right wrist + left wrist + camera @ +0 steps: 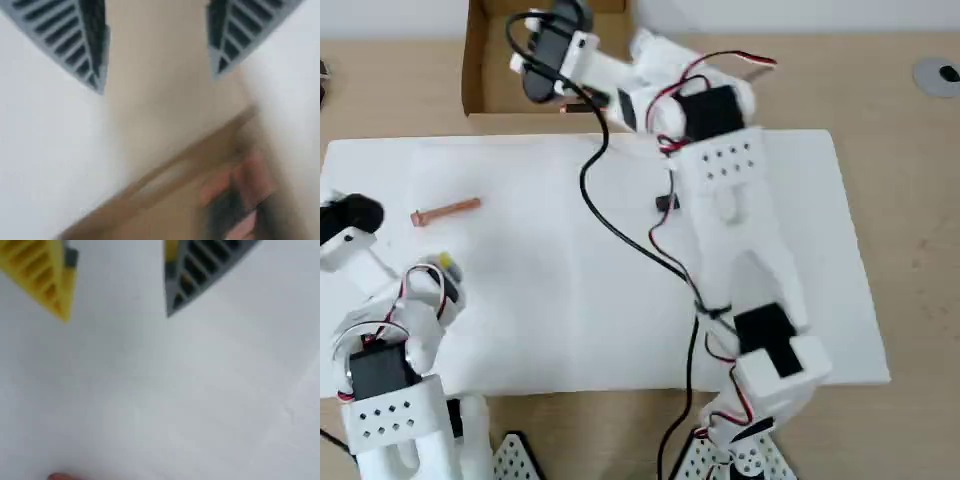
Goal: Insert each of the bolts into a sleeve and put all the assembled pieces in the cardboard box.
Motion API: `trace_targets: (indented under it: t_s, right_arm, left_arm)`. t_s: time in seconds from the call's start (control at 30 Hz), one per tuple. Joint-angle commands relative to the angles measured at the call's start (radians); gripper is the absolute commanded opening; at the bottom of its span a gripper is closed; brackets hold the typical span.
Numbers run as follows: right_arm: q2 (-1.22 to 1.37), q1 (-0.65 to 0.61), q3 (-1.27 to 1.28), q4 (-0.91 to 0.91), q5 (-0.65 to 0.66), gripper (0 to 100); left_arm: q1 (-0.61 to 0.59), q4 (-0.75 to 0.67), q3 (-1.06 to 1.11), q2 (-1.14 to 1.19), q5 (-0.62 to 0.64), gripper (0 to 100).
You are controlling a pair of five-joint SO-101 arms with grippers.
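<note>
On the table (pixel 900 180) lies a large white sheet (pixel 520 320), and just behind its far edge stands the cardboard box (pixel 510 123), open on top. Over the box hangs the right gripper (pixel 157 82), its 2 grey fingers spread wide with nothing between them. Under it the box wall is seen, and some reddish and dark shapes that are too blurred to name. The left gripper (pixel 116 315) hangs over the bare sheet. Its 2 fingers, 1 yellow and 1 grey, are also wide apart and empty.

The bolt is copper-coloured, lying flat on the left part of the sheet, well apart from the box. Its long axis runs almost along the far edge of the sheet, only a little tilted, and the wider head end points to the left. It looks light, stiff and smooth, so it will probably roll or slip under a careless touch. A hold across the middle of the shaft, with the fingers square to the long axis, seems the safest.
</note>
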Motion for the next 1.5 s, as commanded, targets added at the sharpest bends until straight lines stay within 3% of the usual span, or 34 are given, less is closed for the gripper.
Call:
trace_targets:
  t_s: [0.0, 0.1, 0.33, 0.53, 0.83, 1.03, 1.47]
  right_arm:
    - [-0.064, 0.013, -0.05, 0.29, -0.074, 17.1]
    - [-0.064, 0.013, -0.044, 0.404, -0.107, 17.1]
    - [-0.07, 0.064, 0.067, 0.411, -0.117, 17.1]
    - [-0.07, 0.131, 0.268, 0.413, 0.028, 21.5]
    - [-0.062, 0.183, 0.332, 0.411, 0.272, 21.7]
    - [0.022, 0.17, 0.311, 0.396, 0.393, 21.7]
    - [0.302, 0.028, 0.016, 0.41, 0.405, 21.7]
  left_arm:
    - [0.08, 0.003, -0.057, 0.025, 0.015, 16]
    - [0.1, -0.023, -0.071, 0.128, 0.017, 16]
    - [0.061, -0.038, -0.334, 0.616, 0.052, 16]
    - [-0.048, -0.038, -0.629, 0.974, 0.476, 13]
    - [0.0, -0.051, -0.698, 1.178, 0.809, 12]
    - [0.017, -0.126, -0.69, 1.191, 0.879, 12]
    - [0.003, -0.305, -0.661, 1.196, 0.891, 3]
